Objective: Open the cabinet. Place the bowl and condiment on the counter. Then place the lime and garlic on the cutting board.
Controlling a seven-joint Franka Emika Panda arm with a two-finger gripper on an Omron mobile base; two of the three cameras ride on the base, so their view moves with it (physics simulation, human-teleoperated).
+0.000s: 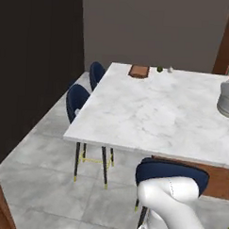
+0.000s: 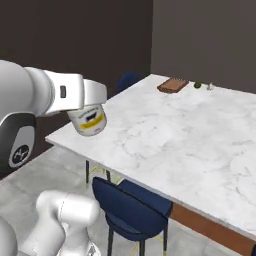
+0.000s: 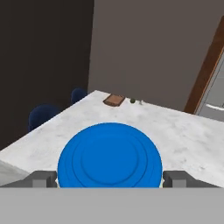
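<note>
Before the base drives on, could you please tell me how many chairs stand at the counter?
3: two along the counter's left side, far chair and nearer chair; third chair at the near edge. Others may be hidden.

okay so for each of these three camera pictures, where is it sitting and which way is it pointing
Left base view: behind the arm's left, looking forward and down over the counter; white arm segment at lower right.
Right base view: behind its right, same counter; arm at left, carrying the condiment.
Hand view: on the hand, looking along the gripper over the condiment's blue lid.
All share the cutting board, lime and garlic.
</note>
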